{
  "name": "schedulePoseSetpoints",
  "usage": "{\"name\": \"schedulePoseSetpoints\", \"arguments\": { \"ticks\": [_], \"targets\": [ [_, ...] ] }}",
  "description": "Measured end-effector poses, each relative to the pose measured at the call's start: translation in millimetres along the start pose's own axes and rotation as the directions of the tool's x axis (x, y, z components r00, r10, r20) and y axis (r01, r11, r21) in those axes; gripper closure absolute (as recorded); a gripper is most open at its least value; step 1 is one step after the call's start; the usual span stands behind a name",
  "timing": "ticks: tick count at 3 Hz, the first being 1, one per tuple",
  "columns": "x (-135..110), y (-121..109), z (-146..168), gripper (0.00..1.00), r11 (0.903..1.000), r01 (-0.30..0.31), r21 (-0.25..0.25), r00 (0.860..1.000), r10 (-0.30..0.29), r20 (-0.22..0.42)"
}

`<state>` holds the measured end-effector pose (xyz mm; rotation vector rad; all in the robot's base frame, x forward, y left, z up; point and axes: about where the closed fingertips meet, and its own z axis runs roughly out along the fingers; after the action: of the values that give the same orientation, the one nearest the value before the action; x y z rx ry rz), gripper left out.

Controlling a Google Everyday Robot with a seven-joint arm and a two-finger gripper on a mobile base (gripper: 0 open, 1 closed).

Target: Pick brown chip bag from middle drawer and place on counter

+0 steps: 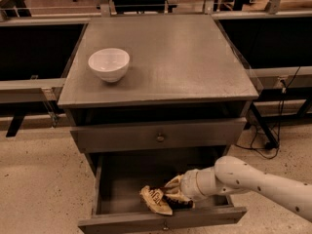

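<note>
The brown chip bag point(157, 199) lies crumpled on the floor of the open middle drawer point(161, 221), near its front panel, right of centre. My gripper point(173, 193) reaches into the drawer from the right, and its cream fingers point(174, 182) close around the bag's middle. The bag still rests on the drawer floor. The white arm point(253, 182) crosses the drawer's right wall. The grey counter point(175, 57) is above, with the bag nowhere on it.
A white bowl point(108, 64) stands on the counter's left part. The upper drawer point(160, 137) is closed, and its front overhangs the back of the open drawer. Cables point(268, 143) lie on the floor to the right. Dark shelving flanks the cabinet on both sides.
</note>
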<state>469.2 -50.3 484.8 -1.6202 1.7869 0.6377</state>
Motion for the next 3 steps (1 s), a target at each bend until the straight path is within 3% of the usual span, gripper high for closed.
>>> {"name": "schedulePoseSetpoints", "arguments": {
  "ticks": [1,2,3],
  "targets": [
    [-46.4,21.8,-40.5,1.00,0.9963,0.084,0.020,0.996,-0.084,0.013],
    [-115.4,30.0,-115.2,1.00,0.9843,0.165,0.062,0.986,-0.165,-0.004],
    [-182.0,9.4,-200.9,1.00,0.9718,0.216,0.093,0.974,-0.208,-0.094]
  ]
}}
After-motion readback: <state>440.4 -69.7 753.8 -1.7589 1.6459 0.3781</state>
